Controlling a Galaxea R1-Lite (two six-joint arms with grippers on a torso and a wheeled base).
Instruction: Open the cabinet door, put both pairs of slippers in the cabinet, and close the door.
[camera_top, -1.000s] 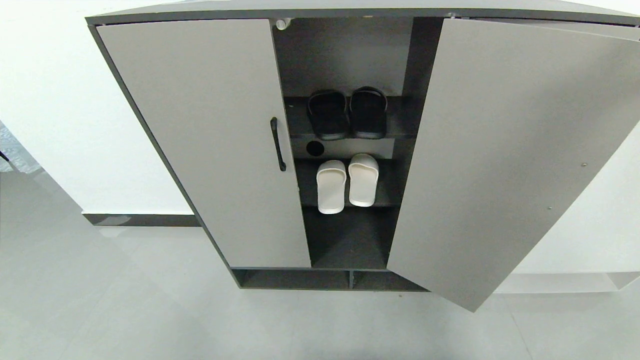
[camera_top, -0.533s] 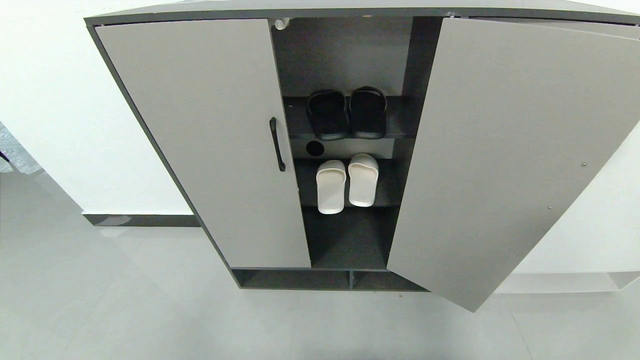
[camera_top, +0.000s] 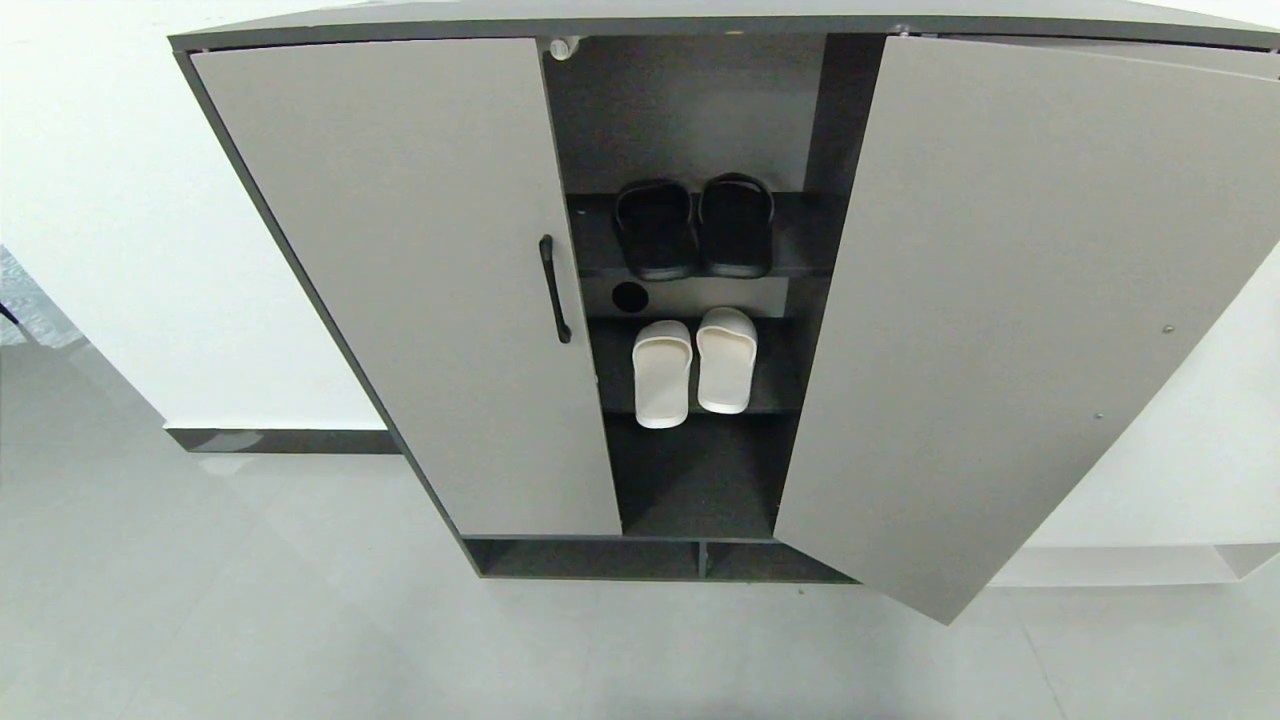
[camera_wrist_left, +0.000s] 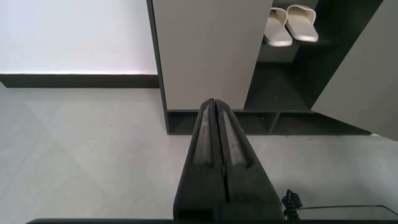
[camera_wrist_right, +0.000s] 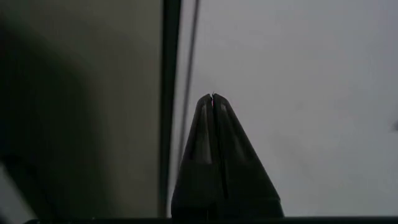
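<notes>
The grey cabinet (camera_top: 380, 260) stands against the wall with its right door (camera_top: 1010, 300) swung open and its left door (camera_top: 400, 280) closed, a black handle (camera_top: 555, 288) on it. Inside, a black pair of slippers (camera_top: 693, 228) sits on the upper shelf and a white pair of slippers (camera_top: 694, 365) on the shelf below; the white pair (camera_wrist_left: 290, 23) also appears in the left wrist view. My left gripper (camera_wrist_left: 214, 102) is shut and empty above the floor in front of the cabinet base. My right gripper (camera_wrist_right: 212, 98) is shut and empty, close to a grey panel surface.
Grey tiled floor (camera_top: 300, 640) spreads in front of the cabinet. A dark baseboard (camera_top: 280, 440) runs along the white wall at left. A low white shelf (camera_top: 1130, 565) sits behind the open door at right.
</notes>
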